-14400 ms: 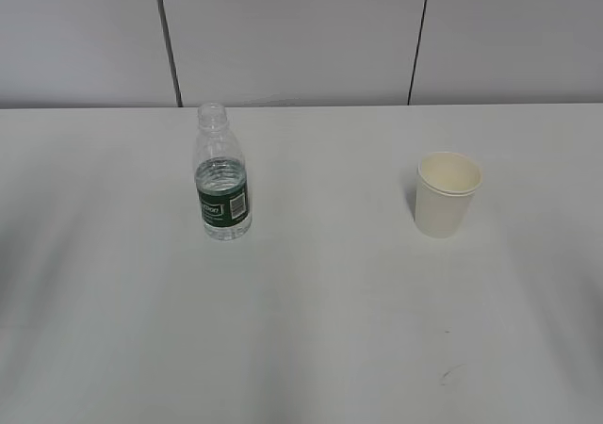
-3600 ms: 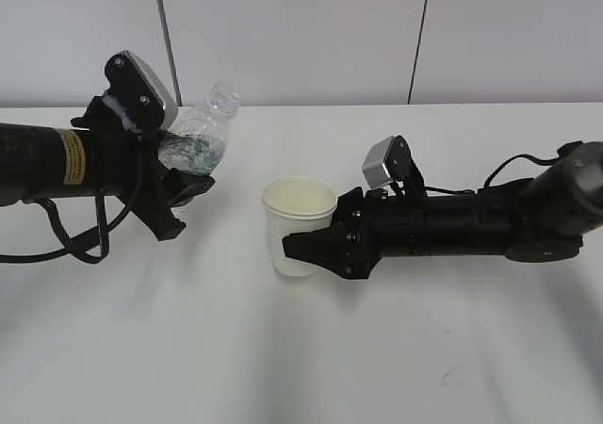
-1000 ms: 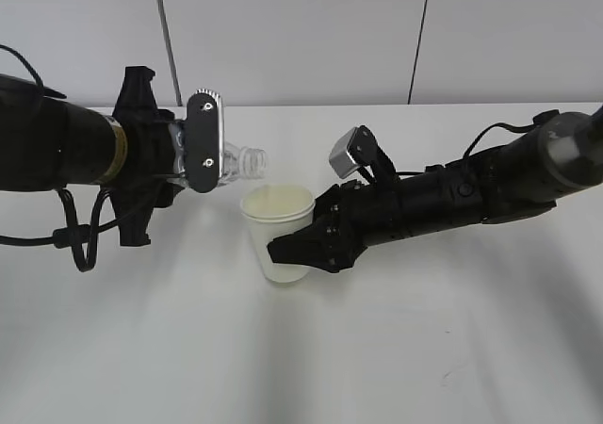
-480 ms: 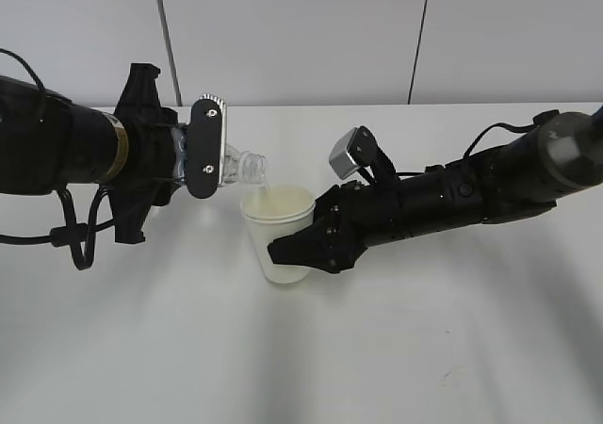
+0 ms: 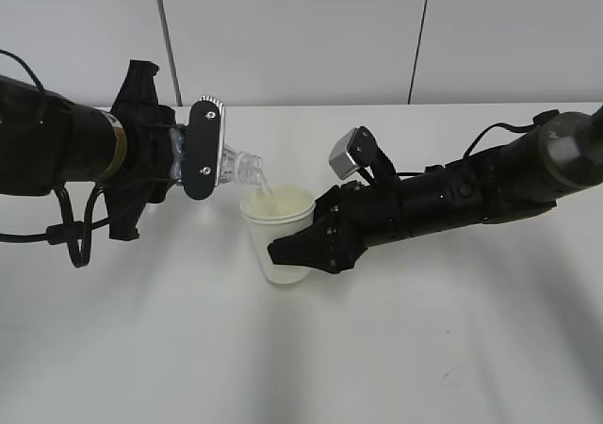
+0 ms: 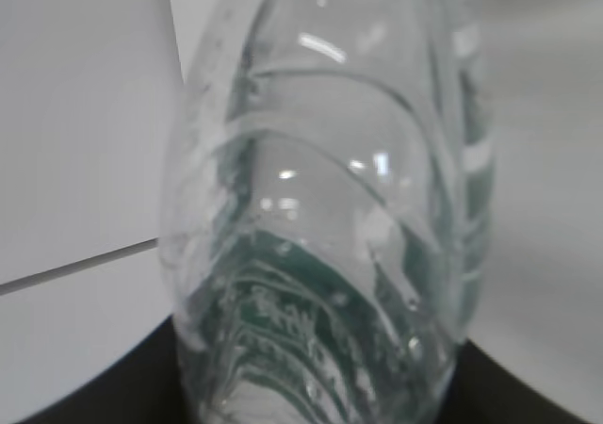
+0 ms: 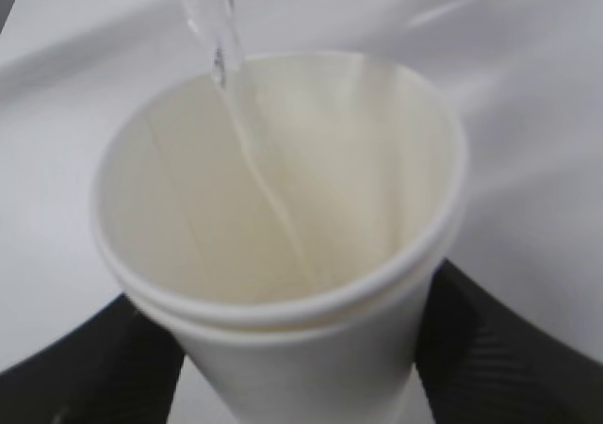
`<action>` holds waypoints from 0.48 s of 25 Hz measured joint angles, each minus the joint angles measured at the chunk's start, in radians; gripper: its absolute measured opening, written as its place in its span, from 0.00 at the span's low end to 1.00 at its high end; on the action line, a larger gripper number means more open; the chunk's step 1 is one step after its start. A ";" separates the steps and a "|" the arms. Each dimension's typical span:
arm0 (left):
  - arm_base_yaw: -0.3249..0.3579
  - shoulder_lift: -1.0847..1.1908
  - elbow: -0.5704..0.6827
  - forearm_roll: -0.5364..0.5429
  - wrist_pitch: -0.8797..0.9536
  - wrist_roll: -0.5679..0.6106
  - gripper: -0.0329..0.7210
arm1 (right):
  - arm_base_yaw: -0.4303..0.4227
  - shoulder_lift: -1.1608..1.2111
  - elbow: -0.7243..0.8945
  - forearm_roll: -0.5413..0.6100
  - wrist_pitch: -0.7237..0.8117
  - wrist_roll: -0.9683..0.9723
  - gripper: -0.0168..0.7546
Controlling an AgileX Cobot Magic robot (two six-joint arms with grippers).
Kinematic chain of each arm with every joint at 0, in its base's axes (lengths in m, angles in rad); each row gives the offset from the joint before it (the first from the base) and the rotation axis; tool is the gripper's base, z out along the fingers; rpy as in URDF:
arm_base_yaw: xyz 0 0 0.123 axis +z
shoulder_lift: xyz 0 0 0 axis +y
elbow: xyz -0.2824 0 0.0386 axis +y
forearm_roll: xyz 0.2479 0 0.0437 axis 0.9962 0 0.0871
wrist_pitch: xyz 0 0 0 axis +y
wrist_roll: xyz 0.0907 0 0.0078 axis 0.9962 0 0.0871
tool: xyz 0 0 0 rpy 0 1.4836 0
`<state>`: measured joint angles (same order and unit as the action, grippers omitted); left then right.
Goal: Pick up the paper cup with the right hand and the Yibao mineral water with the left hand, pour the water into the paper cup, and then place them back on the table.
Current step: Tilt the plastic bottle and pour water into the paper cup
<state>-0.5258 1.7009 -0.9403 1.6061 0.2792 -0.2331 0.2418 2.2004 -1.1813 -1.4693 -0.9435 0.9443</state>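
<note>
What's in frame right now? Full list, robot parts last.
Yibao mineral water: 1, clear ribbed bottle with dark green label, no cap, tipped with its mouth over the cup, held by the left tool.
water stream: 1, clear, running from the bottle mouth into the cup.
paper cup: 1, cream-white, centre of the scene, held by the right tool.
table: 1, white, matte, a few dark specks near the front right.
wall panels: pale grey, dark seams, behind the table.
left tool: 1, black with grey-silver block, closed on the bottle, arm entering from the left.
right tool: 1, black, closed around the cup's side, arm entering from the right.
</note>
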 joint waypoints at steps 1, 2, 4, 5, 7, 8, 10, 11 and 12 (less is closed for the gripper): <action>0.000 0.000 0.000 0.004 0.002 0.000 0.50 | 0.000 0.000 0.000 0.000 0.000 0.000 0.72; 0.000 0.000 0.000 0.007 0.002 0.000 0.50 | 0.000 0.000 0.000 0.000 0.000 0.000 0.72; 0.000 0.000 0.000 0.013 0.007 0.000 0.50 | 0.000 0.000 0.000 0.000 0.000 0.000 0.72; 0.000 0.000 0.000 0.014 0.010 0.000 0.50 | 0.000 0.000 0.000 0.000 0.000 0.002 0.72; 0.000 0.000 0.000 0.017 0.014 0.000 0.50 | 0.000 0.000 0.000 0.000 0.000 0.002 0.72; 0.000 0.000 0.000 0.019 0.015 0.000 0.50 | 0.000 0.000 0.000 0.000 0.000 0.002 0.72; 0.000 0.000 0.000 0.021 0.016 0.000 0.50 | 0.000 0.000 0.000 0.000 0.000 0.002 0.72; 0.000 0.000 0.000 0.022 0.016 0.000 0.50 | 0.000 0.000 0.000 0.000 0.000 0.002 0.72; 0.000 0.000 0.000 0.024 0.017 0.000 0.50 | 0.000 0.000 0.000 0.000 0.000 0.002 0.72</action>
<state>-0.5258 1.7009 -0.9403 1.6303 0.2959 -0.2331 0.2418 2.2004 -1.1813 -1.4693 -0.9435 0.9464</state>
